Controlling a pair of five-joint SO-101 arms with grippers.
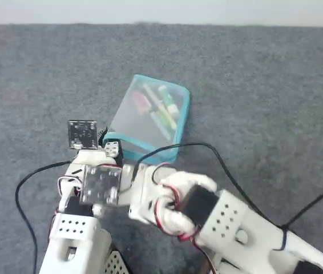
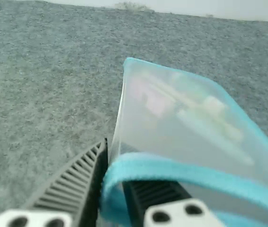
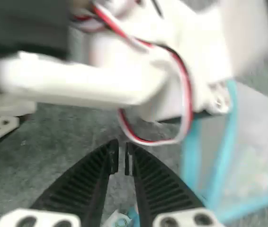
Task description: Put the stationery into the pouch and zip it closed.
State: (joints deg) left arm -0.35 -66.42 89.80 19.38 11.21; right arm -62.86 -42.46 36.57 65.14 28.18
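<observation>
Grey felt-like matting covers the table, and on it lies a flat, translucent plastic pouch edged in turquoise fabric. Through its clear side the stationery shows inside: pink, green and white pens lying along the pouch's length. Whether the zip is drawn I cannot tell.

The left gripper is at the pouch's short end nearest the arms. Its black ribbed fingers are clamped narrowly on the turquoise trim, which curves across them. The right gripper is just beside that same end of the pouch, below the left arm's white body. Its own ribbed fingers stand almost together, with only a thin slit between the tips. At their base sits a small white printed tag with a scrap of turquoise; whether it is gripped cannot be told.

A black cable runs over the matting just beside the pouch's near corner, and red-and-white wires hang off the left arm.
</observation>
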